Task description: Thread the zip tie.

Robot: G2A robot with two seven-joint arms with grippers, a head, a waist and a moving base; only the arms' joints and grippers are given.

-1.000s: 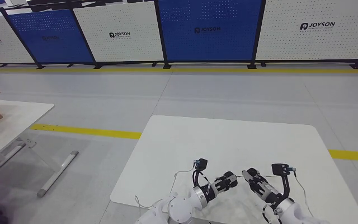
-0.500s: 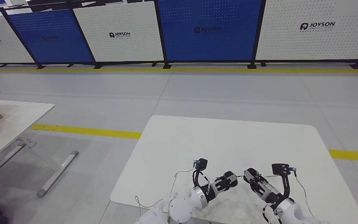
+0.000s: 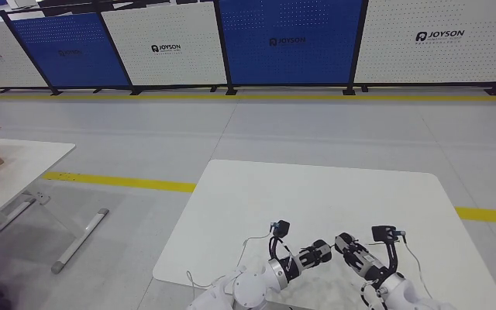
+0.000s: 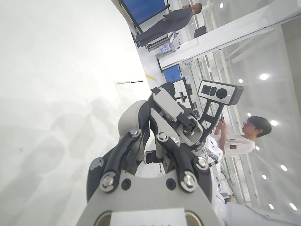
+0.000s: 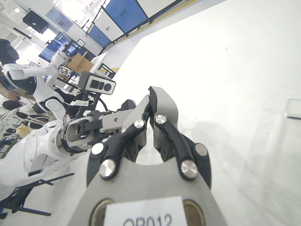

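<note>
Above the front part of the white table (image 3: 310, 194) my two grippers meet tip to tip. The left gripper (image 3: 324, 249) (image 4: 148, 114) is shut, and a thin dark strip of the zip tie (image 4: 141, 142) runs down between its fingers. Facing it, the right gripper (image 3: 339, 242) (image 5: 149, 95) is shut too, with a small black piece of the zip tie (image 5: 146, 115) pinched between its pads. Most of the tie is hidden by the fingers. In the right wrist view the left gripper (image 5: 128, 105) sits just behind my right fingertips.
Another thin black zip tie (image 4: 130, 82) lies flat on the table beyond the right gripper, near the table's edge. A small clear rectangular piece (image 5: 292, 109) rests on the table to one side. Blue and white panels (image 3: 291, 43) stand far behind.
Both grippers have shifted slightly toward the table's front edge while staying tip to tip; the left has stayed shut and the right has closed.
</note>
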